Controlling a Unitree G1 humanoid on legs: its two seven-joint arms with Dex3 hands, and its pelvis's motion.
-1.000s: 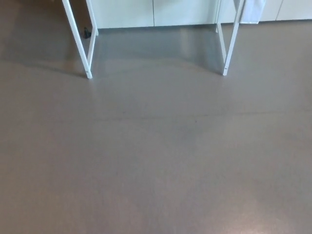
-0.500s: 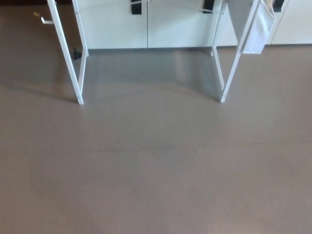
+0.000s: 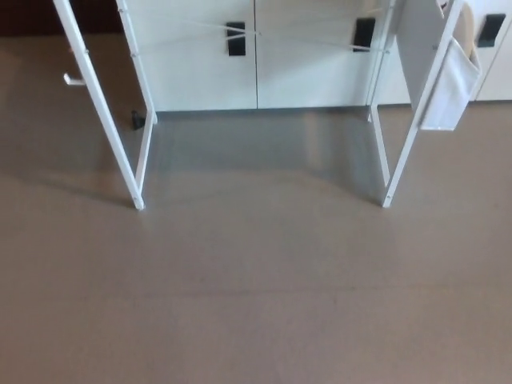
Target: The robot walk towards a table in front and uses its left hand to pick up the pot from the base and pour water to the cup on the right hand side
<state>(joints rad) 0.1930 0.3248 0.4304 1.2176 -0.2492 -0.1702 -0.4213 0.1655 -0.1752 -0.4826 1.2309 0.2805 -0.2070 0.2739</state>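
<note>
Pot, base and cup are nowhere on my feed yet; I judge they sit on a tabletop above the frame. I see white metal table legs (image 3: 100, 108), white cabinet doors (image 3: 204, 68) and grey floor (image 3: 256, 304). The legs have dropped lower in the picture over the last second, so the camera has shifted. Neither hand shows, so I cannot tell their state.

Soft, even, rather dim light. The glossy grey-brown floor (image 3: 256, 304) carries a pale sheen and faint shadows beneath the white metal table legs (image 3: 104, 112). Slightly blurred throughout.
</note>
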